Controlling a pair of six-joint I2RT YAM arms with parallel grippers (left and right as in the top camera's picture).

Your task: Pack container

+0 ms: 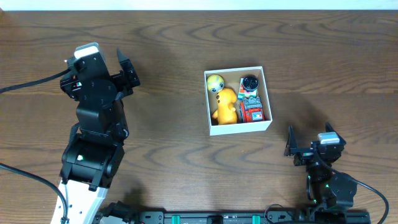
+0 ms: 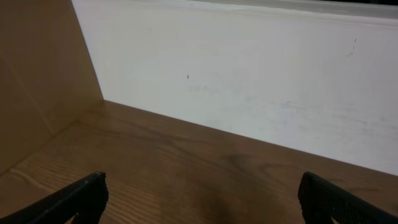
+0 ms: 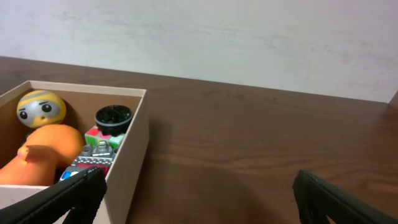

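Both arms stand clear of the container (image 1: 239, 129), a small square white cardboard box with low thin walls that sits on the dark wooden bench (image 1: 174, 37), right of centre and toward the far side. The left end effector (image 2: 202, 190) is released, fingers wide apart with nothing between them, well apart from the box on the left of the bench. The right end effector (image 3: 199, 183) is likewise released and empty, near the box's near-right corner but not touching it.

The box looks full. A yellow round-headed toy (image 1: 215, 83) lies at its far left, with an orange figure (image 1: 227, 106) just beside it on the near side. A black round piece (image 1: 250, 82) sits at the far right, above a red and green block toy (image 1: 252, 109). The brown inside shows only in the gaps.

No loose toys are visible on the bench, so the packing appears to be at or close to its end. Any next move would seem to call only for a check that nothing rides above the rim. No lid is in sight.
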